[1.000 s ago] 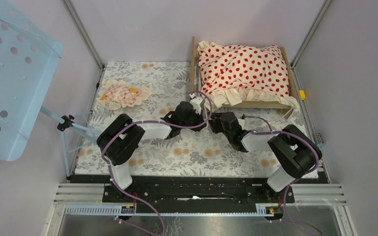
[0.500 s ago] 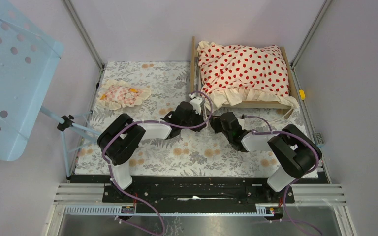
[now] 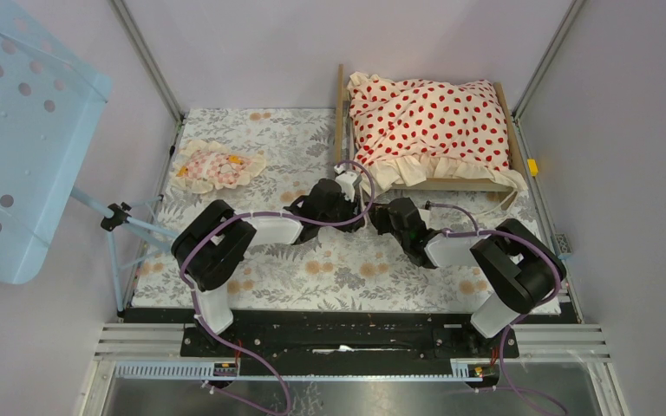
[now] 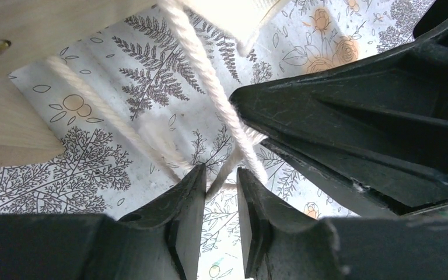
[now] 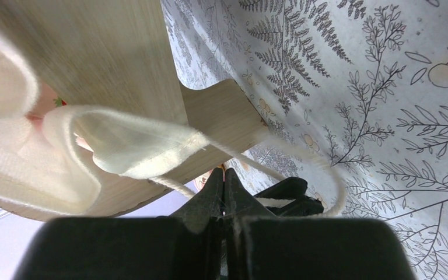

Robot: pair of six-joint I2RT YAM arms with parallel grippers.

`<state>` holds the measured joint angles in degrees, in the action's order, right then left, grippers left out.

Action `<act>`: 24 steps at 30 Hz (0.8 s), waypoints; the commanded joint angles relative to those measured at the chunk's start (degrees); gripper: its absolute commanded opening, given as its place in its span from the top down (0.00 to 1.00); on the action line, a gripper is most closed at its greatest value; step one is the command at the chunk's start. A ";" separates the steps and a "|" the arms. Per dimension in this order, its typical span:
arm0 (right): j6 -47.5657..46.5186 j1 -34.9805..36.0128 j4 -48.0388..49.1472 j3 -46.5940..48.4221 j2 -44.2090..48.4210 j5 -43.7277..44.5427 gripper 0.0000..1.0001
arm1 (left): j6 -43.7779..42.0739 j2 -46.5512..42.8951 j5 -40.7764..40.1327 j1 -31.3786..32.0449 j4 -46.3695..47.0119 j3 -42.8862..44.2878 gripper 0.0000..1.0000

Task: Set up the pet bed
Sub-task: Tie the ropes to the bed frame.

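The left gripper has its fingers parted by a narrow gap. Its own camera shows a white cord dropping into that gap unsqueezed, with the floral tablecloth visible between the pads. Just right of those fingers looms the black body of the right gripper, its tip against the same cord.

The right wrist camera adds what the left cannot. The right fingers are pressed tight together with one strand running into them, pinched. The rest of the cord loops off to their right, and it starts at a cream fabric tab hanging up and left of the tips, against the wood of the pet bed.

None of this is legible from overhead, where the two grippers sit nose to nose just short of the bed's near left corner. Only that view shows the red-dotted blanket heaped over the bed beyond both grippers. The pink pillow lies well off to the left gripper's left.
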<state>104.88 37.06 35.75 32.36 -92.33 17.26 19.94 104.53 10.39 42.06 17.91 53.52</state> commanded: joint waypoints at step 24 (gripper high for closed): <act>-0.51 -0.80 3.53 -0.96 -0.93 0.61 1.00 | -0.20 -3.55 -4.08 -1.28 -3.51 1.88 0.67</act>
<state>104.64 36.82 36.80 31.92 -92.86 16.86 19.29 103.55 8.05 41.12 15.00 53.69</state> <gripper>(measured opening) 0.020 0.317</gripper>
